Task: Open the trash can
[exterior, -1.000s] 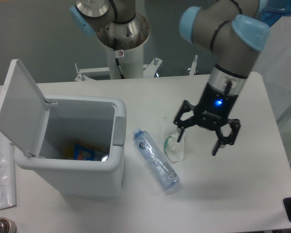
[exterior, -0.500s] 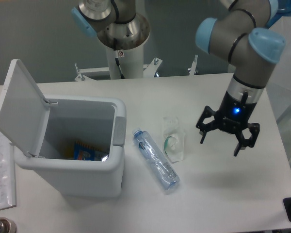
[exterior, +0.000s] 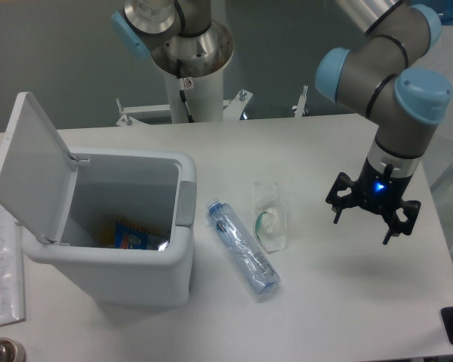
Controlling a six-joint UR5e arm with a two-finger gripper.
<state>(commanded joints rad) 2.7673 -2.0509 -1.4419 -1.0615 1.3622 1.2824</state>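
Observation:
The white trash can (exterior: 113, 268) stands at the left of the table with its flat lid (exterior: 26, 170) swung up and back, so the inside shows. A grey push tab (exterior: 185, 204) sits on its right rim. A blue and yellow packet (exterior: 136, 235) lies at the bottom. My gripper (exterior: 362, 228) hangs open and empty above the right part of the table, far to the right of the can.
A clear plastic bottle (exterior: 241, 248) with a blue cap lies right of the can. Beside it lies a clear plastic cup or bag (exterior: 270, 219). Papers (exterior: 0, 260) lie at the left edge. A second arm's base (exterior: 190, 56) stands behind the table.
My gripper has travelled to the right, away from the cup and the bottle, staying open. The can, its raised lid and the other things have not moved.

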